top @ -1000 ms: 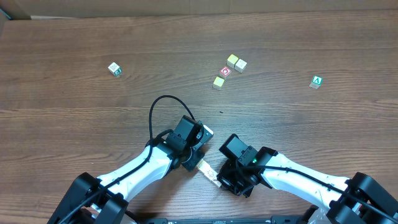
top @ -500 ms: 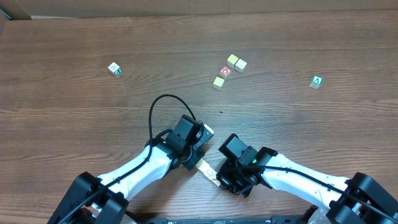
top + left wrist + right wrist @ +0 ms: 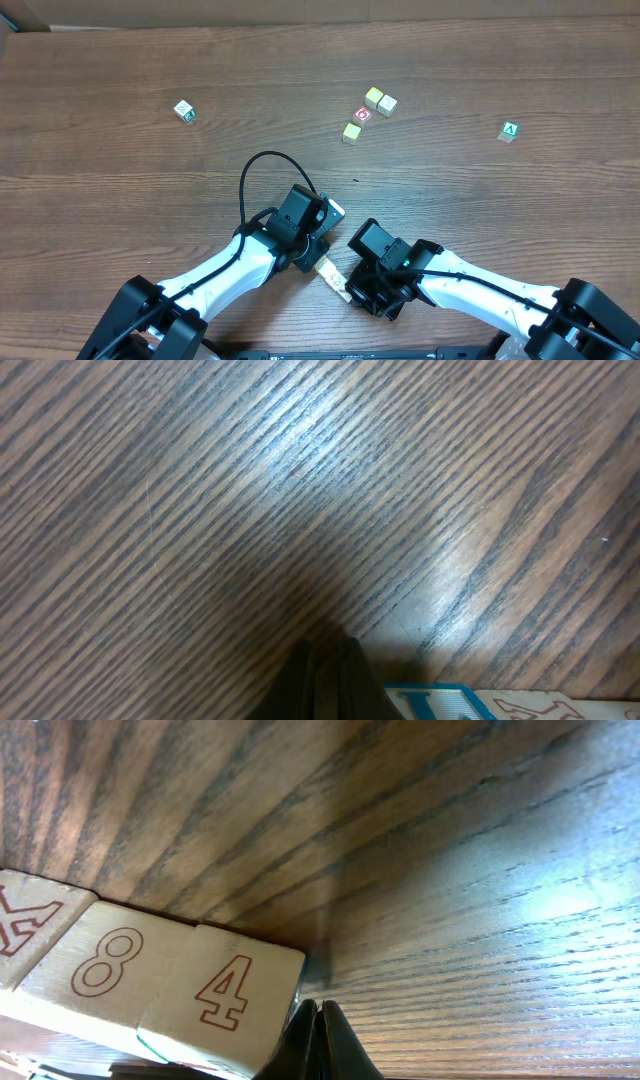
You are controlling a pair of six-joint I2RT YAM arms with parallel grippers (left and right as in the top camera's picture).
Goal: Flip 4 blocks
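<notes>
Left end effector (image 3: 325,678): fingers together, empty.
Right end effector (image 3: 312,1038): fingers together, empty, just beside row's end.
Blocks (image 3: 150,982): row on table (image 3: 480,870), 10 o'clock from right tips.

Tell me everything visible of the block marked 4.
The 4 block is a pale wooden cube with rounded edges, its upper face printed with an outlined reddish-brown 4. It lies flat on the wood table at the end of a row, flush against the 8 block. A thin green line shows along a lower edge. The right gripper, jaws shut, sits right at its free corner; whether they touch cannot be told.
</notes>
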